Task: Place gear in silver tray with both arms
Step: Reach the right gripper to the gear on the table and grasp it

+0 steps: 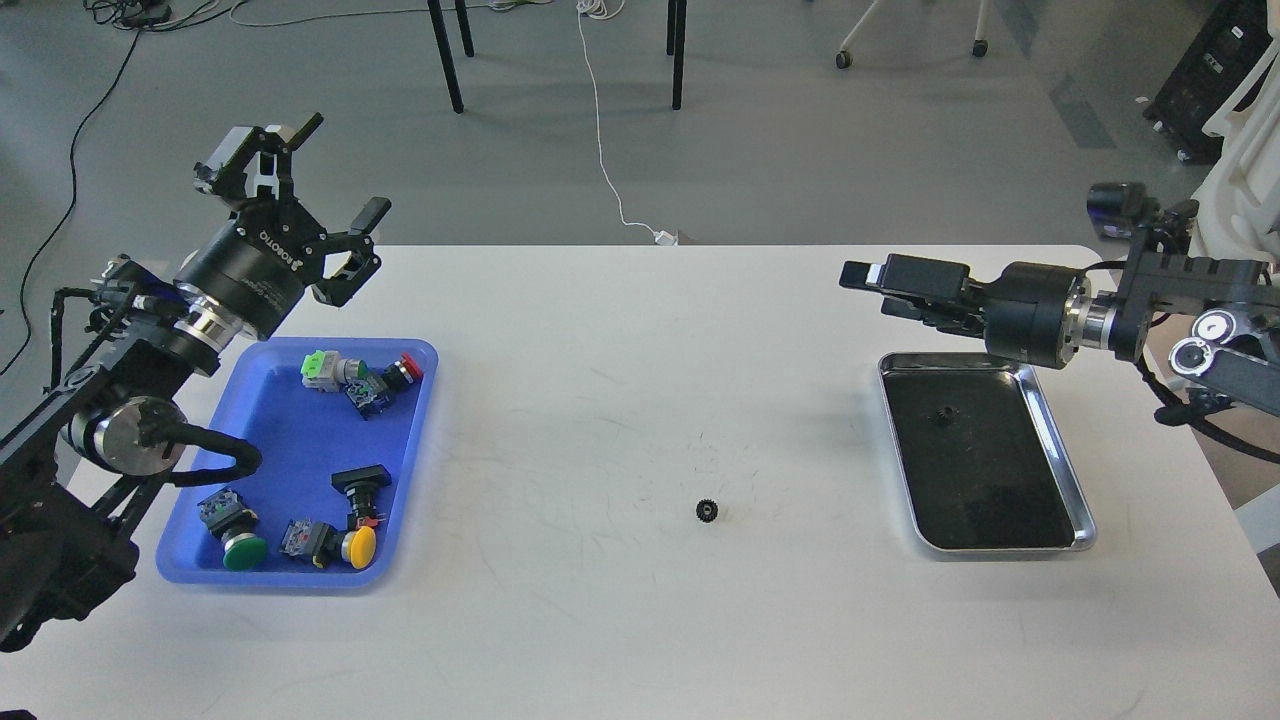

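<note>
A small black gear (707,511) lies on the white table, near the middle and toward the front. The silver tray (1062,455) sits on the right of the table, with another small dark gear (941,416) in its far part. My left gripper (338,168) is open and empty, raised above the table's far left edge, behind the blue tray. My right gripper (868,290) points left, level with the table, just beyond the silver tray's far left corner. Its fingers stand apart and hold nothing. Both grippers are far from the gear on the table.
A blue plastic tray (420,440) on the left holds several push-button switches with green, yellow and red caps. The left arm's elbow and cables hang over the blue tray's left side. A white cable and chair legs are on the floor beyond the table.
</note>
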Controlling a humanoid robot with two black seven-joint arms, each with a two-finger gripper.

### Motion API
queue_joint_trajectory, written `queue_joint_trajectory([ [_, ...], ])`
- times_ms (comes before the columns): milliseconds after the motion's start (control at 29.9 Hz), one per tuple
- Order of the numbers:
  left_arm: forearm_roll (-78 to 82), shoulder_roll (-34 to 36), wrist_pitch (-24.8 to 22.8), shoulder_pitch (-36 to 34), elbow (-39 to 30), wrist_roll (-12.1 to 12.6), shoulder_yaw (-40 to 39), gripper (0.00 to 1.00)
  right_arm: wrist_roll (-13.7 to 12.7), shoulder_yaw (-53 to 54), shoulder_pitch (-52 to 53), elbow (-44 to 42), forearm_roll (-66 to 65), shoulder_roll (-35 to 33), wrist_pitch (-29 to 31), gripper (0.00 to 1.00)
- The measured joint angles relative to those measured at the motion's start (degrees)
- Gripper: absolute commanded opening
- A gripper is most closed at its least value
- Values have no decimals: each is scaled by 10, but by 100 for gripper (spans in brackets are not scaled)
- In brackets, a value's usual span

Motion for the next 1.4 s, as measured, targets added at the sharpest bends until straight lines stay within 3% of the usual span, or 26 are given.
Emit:
queue_joint_trajectory([
  [167, -2, 0, -1, 4, 0, 1, -6, 98, 0, -139, 110, -3, -40, 66, 1, 99],
  [435, -2, 0, -1, 12, -1, 1, -7, 98, 0, -185, 154, -2, -53, 127, 2, 99],
  [769, -2, 1, 3, 13, -3, 1, -11, 98, 0, -295, 232, -12, -182, 208, 2, 99],
  [1103, -2, 2, 3, 14, -5, 1, -12, 98, 0, -366, 241, -34, -211, 322, 2, 97],
  [1404, -2, 2, 2, 15, -5, 1, -12, 98, 0, -394, 190, -107, -210, 428, -12, 83],
])
